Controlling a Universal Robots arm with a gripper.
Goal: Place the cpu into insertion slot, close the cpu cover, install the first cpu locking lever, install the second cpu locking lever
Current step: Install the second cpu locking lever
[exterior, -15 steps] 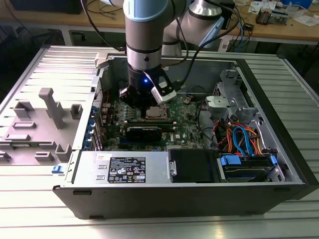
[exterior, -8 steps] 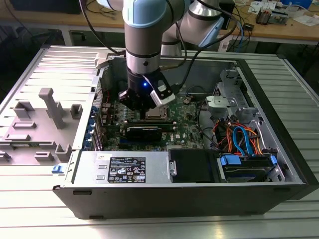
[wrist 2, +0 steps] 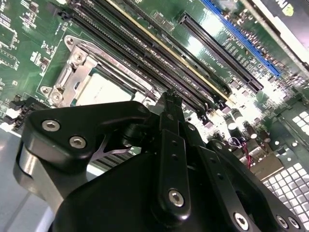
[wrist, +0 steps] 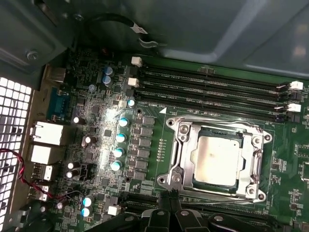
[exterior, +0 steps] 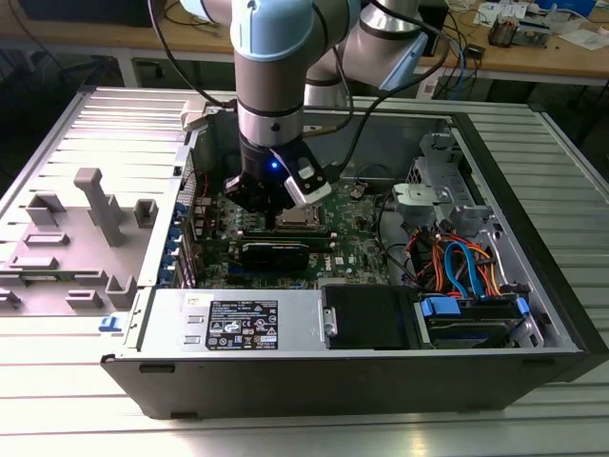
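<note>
The cpu (wrist: pixel 216 158) lies flat in the insertion slot (wrist: pixel 179 163) on the green motherboard, its dull silver top showing. The cpu cover (wrist: pixel 253 162) is down around it as a silvery frame. In the second wrist view the cpu (wrist 2: pixel 102 91) and cover (wrist 2: pixel 71 72) sit just beyond my gripper (wrist 2: pixel 169 102), whose black fingers meet at one tip with nothing between them. In the first wrist view the gripper (wrist: pixel 169 197) hangs beside the socket's edge, over a memory slot. In the exterior view the gripper (exterior: pixel 265 198) hovers close to the socket (exterior: pixel 297 218). Whether the thin locking levers are latched I cannot tell.
The motherboard sits inside an open computer case (exterior: pixel 533 238). Long black memory slots (wrist: pixel 212 89) flank the socket. A drive cage (exterior: pixel 371 314) and coloured cables (exterior: pixel 457 262) fill the exterior view's right. Grey fixtures (exterior: pixel 95 205) stand on the table at its left.
</note>
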